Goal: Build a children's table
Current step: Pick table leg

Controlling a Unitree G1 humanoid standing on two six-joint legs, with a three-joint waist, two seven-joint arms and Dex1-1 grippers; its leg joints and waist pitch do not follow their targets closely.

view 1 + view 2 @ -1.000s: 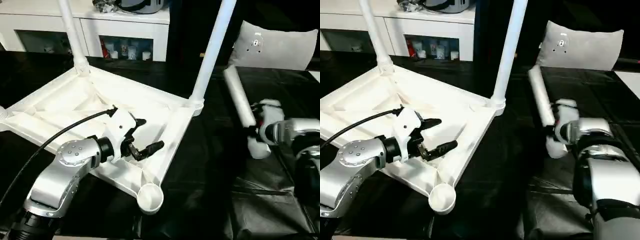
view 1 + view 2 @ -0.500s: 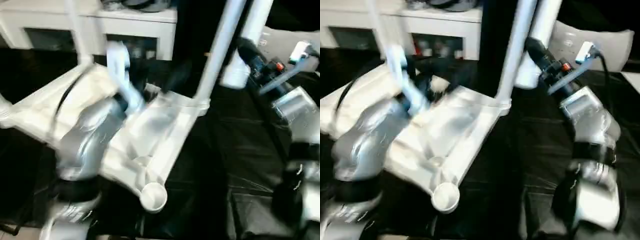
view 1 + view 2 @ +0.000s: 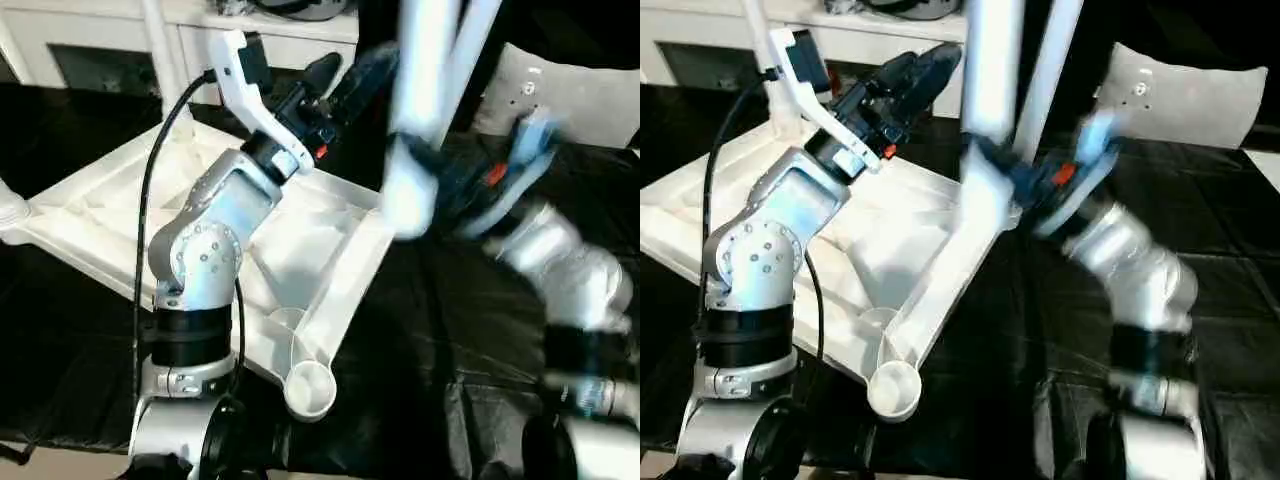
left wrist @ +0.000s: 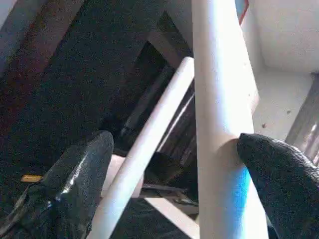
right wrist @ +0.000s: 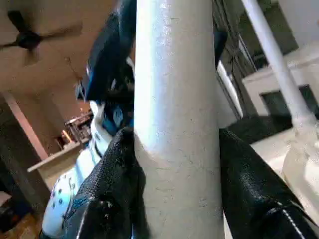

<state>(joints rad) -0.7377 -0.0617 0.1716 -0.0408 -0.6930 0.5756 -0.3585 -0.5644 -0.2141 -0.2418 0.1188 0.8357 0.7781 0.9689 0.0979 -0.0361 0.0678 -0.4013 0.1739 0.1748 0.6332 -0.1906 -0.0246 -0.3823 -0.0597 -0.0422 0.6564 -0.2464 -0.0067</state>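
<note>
1. The children's table (image 3: 330, 250) is lying upside down on the black floor (image 3: 440, 330), two legs standing up at its 12 o'clock corners, an empty corner socket (image 3: 308, 388) at 6 o'clock
2. The right gripper (image 5: 174, 164) is pinching a loose white leg (image 3: 990, 90), both black fingers pressing its sides
3. The left gripper (image 3: 335, 80) is reaching up at 12 o'clock, spread wide, one fingertip (image 4: 269, 154) touching a leg
</note>
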